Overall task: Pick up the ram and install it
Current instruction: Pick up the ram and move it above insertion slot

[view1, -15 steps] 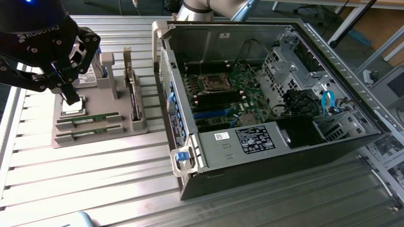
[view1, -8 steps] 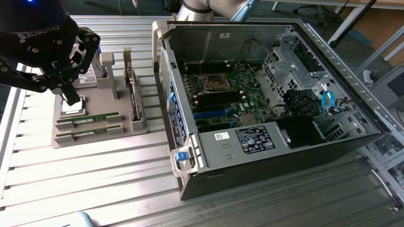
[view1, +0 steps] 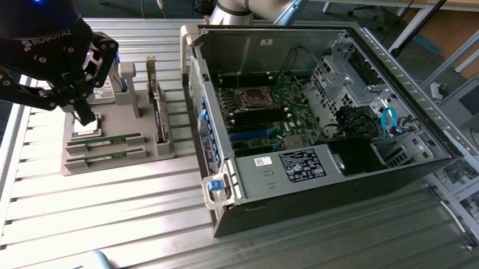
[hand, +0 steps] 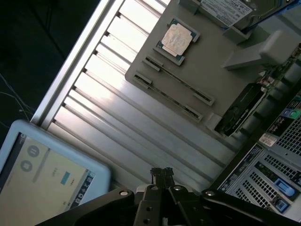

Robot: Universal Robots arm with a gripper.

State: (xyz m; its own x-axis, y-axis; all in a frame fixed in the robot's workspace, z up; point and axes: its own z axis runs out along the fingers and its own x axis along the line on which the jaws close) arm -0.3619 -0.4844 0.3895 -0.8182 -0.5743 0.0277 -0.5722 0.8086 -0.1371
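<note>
Ribbed aluminium slats form the desk (view1: pixel 112 207), lit brightly at the exterior view's left. On it lies a grey tray (view1: pixel 120 166) and, just beside that on the exterior view's right, an open computer case (view1: pixel 254 210) with its motherboard (view1: pixel 262 112) exposed. The ram (view1: pixel 105 140) stands on its long edge in a slot of the tray, with a look-alike second stick (view1: pixel 106 158) in the next slot. A square silver processor (view1: pixel 86 132) sits near their ends. An expansion card (view1: pixel 159 112) stands on edge between the sticks and the case. The tool (view1: pixel 87 117) hangs over the slats beside the tray, fingertips pressed together, gripping no part. A tablet (hand: pixel 47 183) rests at the desk's edge.
</note>
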